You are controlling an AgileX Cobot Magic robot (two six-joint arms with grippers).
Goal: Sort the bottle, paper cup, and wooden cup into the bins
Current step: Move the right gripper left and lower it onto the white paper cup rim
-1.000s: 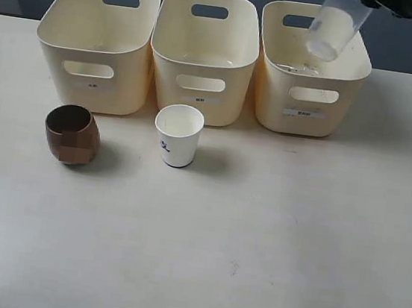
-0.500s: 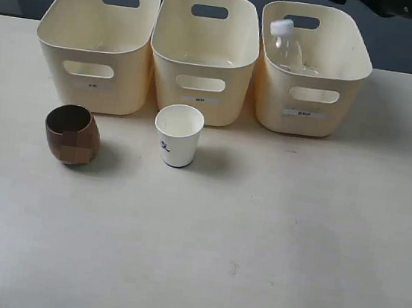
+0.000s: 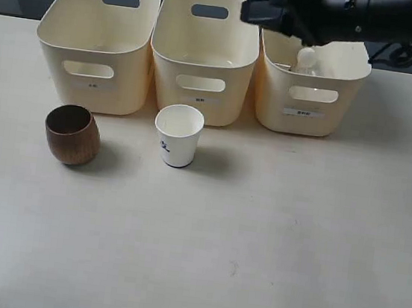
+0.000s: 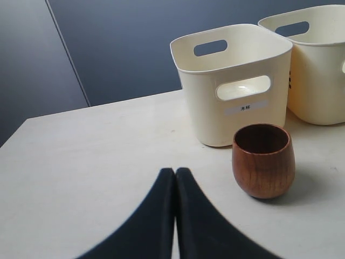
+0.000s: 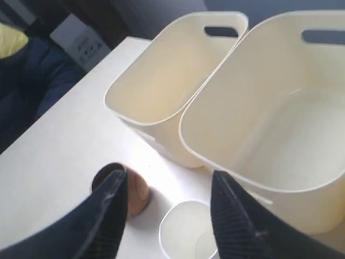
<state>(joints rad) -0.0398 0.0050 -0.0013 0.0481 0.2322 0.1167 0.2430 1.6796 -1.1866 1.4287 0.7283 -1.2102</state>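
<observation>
One down, two to go — the right gripper (image 5: 167, 208) has its fingers spread with nothing between them, and its arm has swung from the right bin across toward the middle one. A second ago the bottle (image 3: 306, 59) hung over the right bin (image 3: 310, 99); now it lies inside. The paper cup (image 3: 178, 135) and wooden cup (image 3: 72, 134) wait on the table — the cup below the open fingers looks next. The left gripper (image 4: 175, 178) sits pressed closed near the wooden cup.

Left tool (image 4: 175, 175) low over the counter (image 4: 97, 156), its two dark fingers pressed together at the tips. Wooden cup (image 4: 263, 160) upright just in front of a labelled bin (image 4: 232, 81); second bin (image 4: 318, 65) beside it, at the edge.
</observation>
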